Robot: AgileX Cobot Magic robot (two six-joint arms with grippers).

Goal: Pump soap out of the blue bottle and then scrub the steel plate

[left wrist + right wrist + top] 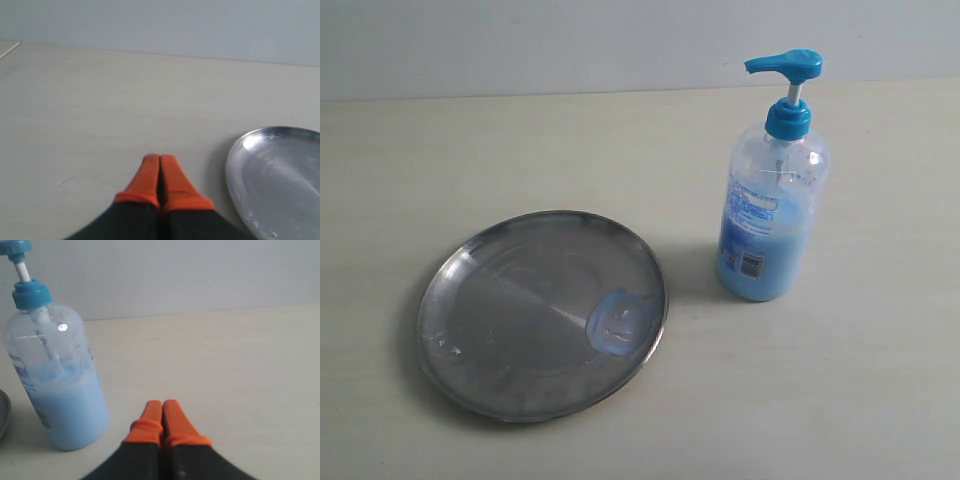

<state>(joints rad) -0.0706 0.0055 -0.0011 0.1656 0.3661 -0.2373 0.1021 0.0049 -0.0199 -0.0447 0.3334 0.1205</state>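
The tall clear plastic bottle with the bright blue pump head (pixel 770 215) stands upright on the right of the pale surface (pixel 840 400). It is under half full, so I'd judge it light and tippy: press the pump straight down. The wide round grey steel plate (pixel 510 310) lies to the left, stiff and probably slick, with a pale blue soap smear (pixel 618 322) on its near-right part. The left claw (pixel 159 160) is pinched together and empty, near the plate's rim. The right claw (pixel 162 405) is the same, near the bottle.
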